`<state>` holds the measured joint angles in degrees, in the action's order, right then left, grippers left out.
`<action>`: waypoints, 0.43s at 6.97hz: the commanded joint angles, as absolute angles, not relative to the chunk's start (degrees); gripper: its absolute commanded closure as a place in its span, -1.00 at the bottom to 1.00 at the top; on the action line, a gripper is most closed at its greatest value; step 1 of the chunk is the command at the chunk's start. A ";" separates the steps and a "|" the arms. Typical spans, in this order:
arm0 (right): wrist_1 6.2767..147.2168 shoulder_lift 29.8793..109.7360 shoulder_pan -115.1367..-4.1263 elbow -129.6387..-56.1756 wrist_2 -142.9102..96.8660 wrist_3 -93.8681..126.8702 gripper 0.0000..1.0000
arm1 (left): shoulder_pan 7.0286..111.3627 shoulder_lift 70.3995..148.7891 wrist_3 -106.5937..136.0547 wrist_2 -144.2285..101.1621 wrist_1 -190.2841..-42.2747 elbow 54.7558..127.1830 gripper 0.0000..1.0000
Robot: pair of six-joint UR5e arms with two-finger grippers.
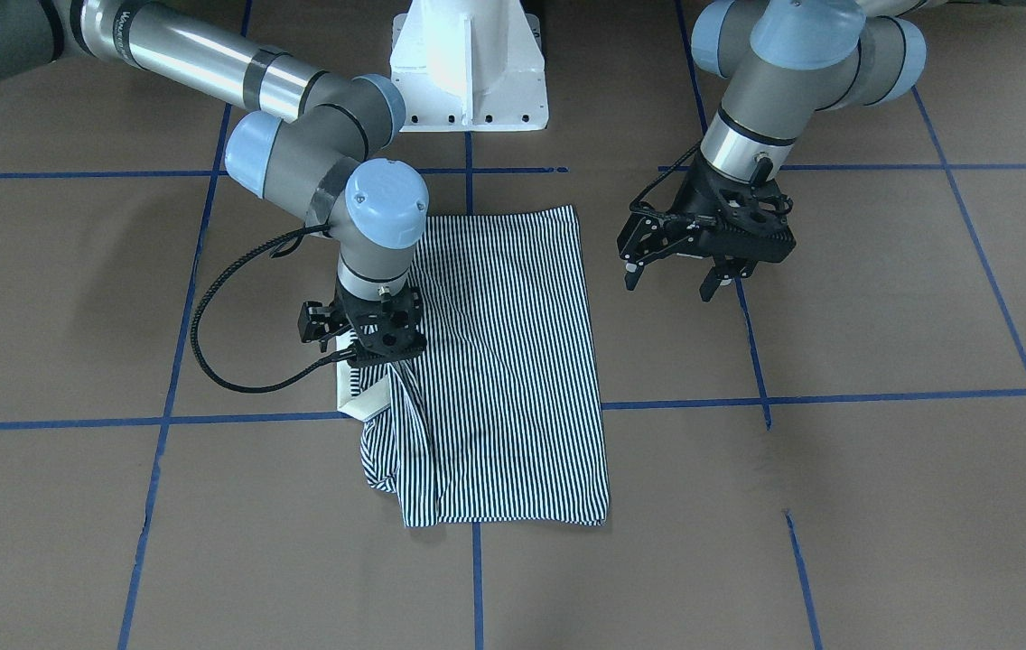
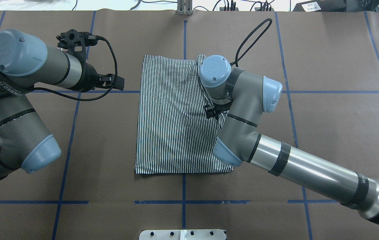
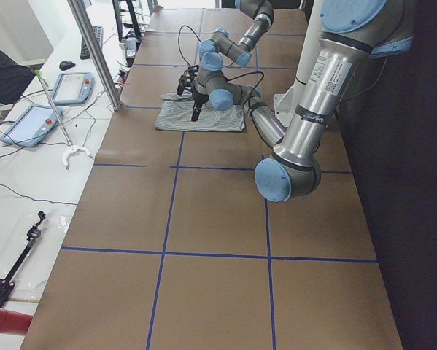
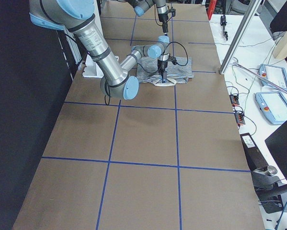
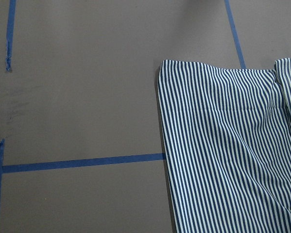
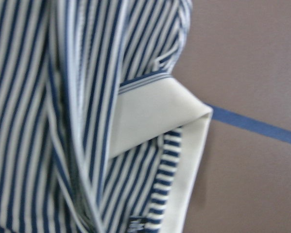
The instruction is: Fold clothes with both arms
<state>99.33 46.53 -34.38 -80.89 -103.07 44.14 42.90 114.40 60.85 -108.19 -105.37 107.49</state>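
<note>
With the polo shirt (image 1: 504,361) lying folded mid-worktop (image 1: 883,506) and my right gripper (image 1: 367,357) open and low at its collar-side edge while my left gripper (image 1: 686,280) hangs spread and empty beside it, I'd pull that edge low and flat to avoid bunching.

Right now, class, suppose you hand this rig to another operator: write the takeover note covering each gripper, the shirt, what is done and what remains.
Left gripper: open, empty, hovering above bare table beside the shirt.
Right gripper: down on the shirt's collar edge, open, not holding any fabric.
Navy-and-white striped polo shirt: lies on the brown paper-covered table, already folded into a rough rectangle, its cream collar sticking out beside the right gripper.
Done: sides folded in, apparently.
Left: tidy the bunched collar side, then probably fold once more.
</note>
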 commanded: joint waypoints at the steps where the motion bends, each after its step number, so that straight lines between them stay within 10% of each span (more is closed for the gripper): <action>1: 98.80 53.74 -39.61 -84.62 -103.45 34.69 -1.00 | 42.89 114.52 61.00 -108.19 -105.47 107.23 -1.00; 3: 98.88 50.38 -41.30 -84.99 -104.59 33.48 -1.00 | 42.89 114.52 61.08 -108.19 -106.26 106.70 -1.00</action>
<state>98.90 51.86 -40.12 -84.64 -104.10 34.71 42.89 114.52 61.05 -108.19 -105.98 106.95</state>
